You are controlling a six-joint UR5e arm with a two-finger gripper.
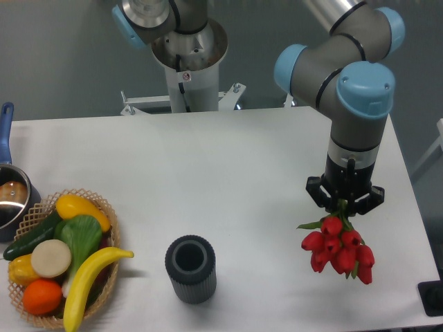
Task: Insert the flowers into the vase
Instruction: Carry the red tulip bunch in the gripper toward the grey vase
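Observation:
The flowers (337, 247), a bunch of red tulips with green leaves, hang heads-down at the right side of the table. My gripper (344, 205) points straight down above them and is shut on their green stems; its fingertips are mostly hidden by the gripper body. The vase (190, 268), a short dark grey ribbed cylinder with its round opening facing up, stands upright near the table's front edge, well to the left of the flowers and apart from them.
A wicker basket (107, 214) of fake fruit and vegetables sits at the front left. A blue-handled pot (8, 197) stands at the left edge. The robot base (187, 62) is at the back. A dark object (432, 297) lies at the right front corner.

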